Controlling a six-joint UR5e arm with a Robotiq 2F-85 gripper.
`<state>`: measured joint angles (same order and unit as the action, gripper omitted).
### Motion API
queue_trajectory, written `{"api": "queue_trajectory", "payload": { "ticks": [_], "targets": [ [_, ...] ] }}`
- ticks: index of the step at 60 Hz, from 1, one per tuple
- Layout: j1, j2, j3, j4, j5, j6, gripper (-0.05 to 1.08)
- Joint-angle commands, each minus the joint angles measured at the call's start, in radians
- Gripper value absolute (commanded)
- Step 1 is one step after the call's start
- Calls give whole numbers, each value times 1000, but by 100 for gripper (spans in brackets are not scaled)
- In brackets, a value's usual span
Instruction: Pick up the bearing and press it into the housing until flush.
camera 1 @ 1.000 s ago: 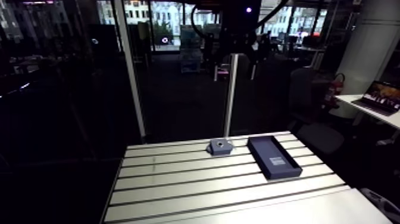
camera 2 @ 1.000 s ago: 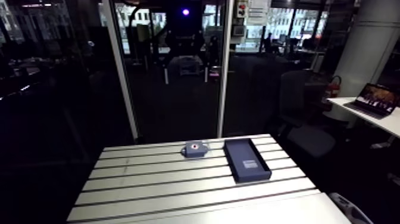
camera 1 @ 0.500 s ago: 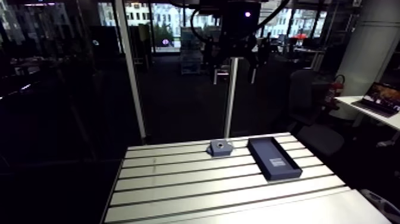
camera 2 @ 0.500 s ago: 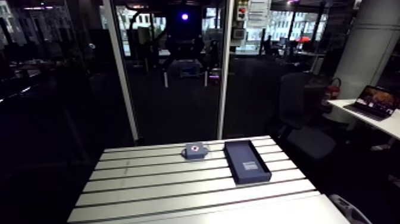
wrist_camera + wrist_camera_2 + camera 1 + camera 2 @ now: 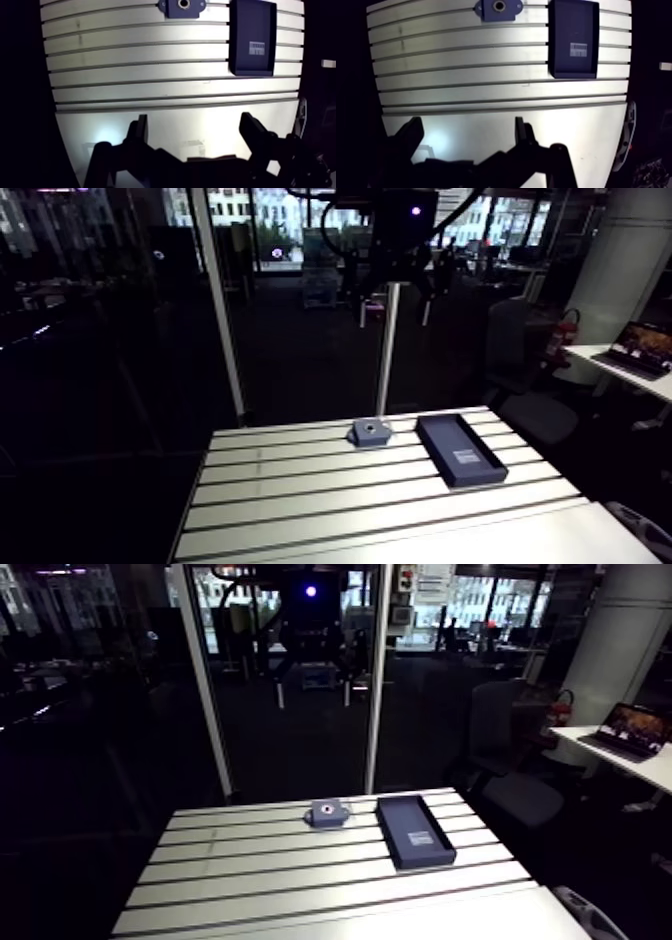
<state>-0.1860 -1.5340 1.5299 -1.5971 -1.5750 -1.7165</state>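
Observation:
The housing, a small blue-grey block with a round bore in its top, lies near the far edge of the slotted table. A ring shows in the bore; I cannot tell whether it is the bearing. No loose bearing shows in any view. My gripper hangs high above the table's near part, far from the housing. It is open, with nothing between its fingers.
A long dark-blue tray with a white label lies just right of the housing and reaches toward the table's middle. In the arm view the table drops off into dark at its left and far edges. A smooth plate lies under the gripper.
In the arm view the wrist has come slightly lower from the top edge. The housing and the tray have not moved.

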Motion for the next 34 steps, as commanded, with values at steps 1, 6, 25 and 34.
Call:
{"api": "queue_trajectory", "payload": {
  "ticks": [1, 6, 25, 34],
  "targets": [
    [-1, 5, -1, -16, 0, 4, 0],
    [0, 7, 0, -17, 0, 2, 0],
    [0, 16, -4, -20, 6, 2, 0],
    [0, 16, -7, -20, 7, 2, 0]
  ]
}}
